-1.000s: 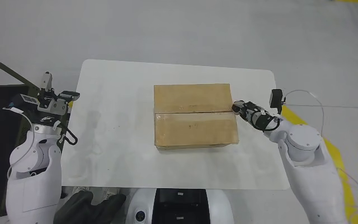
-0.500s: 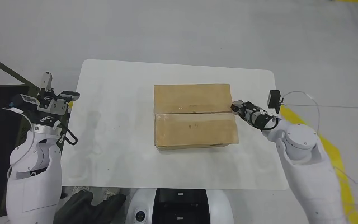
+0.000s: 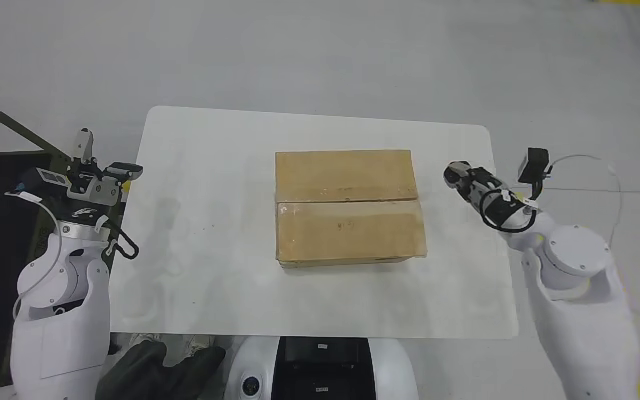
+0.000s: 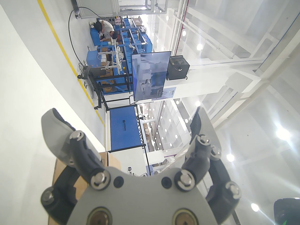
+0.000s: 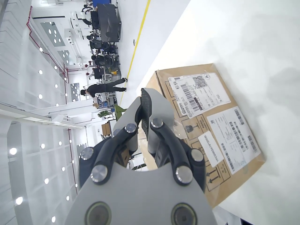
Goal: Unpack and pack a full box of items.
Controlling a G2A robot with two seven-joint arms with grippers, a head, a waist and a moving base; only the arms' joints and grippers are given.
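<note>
A cardboard box [image 4: 111, 161] shows behind the left tool [image 4: 126, 113] (fingers spread wide).

The top camera looks down from above the arms on the whole table [image 3: 200, 220], with the box [image 3: 348, 205] central. The left wrist camera sits behind the left gripper [image 4: 126, 118] at 9 o'clock, tilted up toward the hall ceiling. The right wrist camera sits behind the right gripper [image 5: 145, 99] at 3 o'clock and faces the box from near. It shares that box with the top view.

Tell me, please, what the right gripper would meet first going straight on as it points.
Probably the cardboard box: the right gripper points at its labelled end, near the far corner; depth is unclear.
</note>
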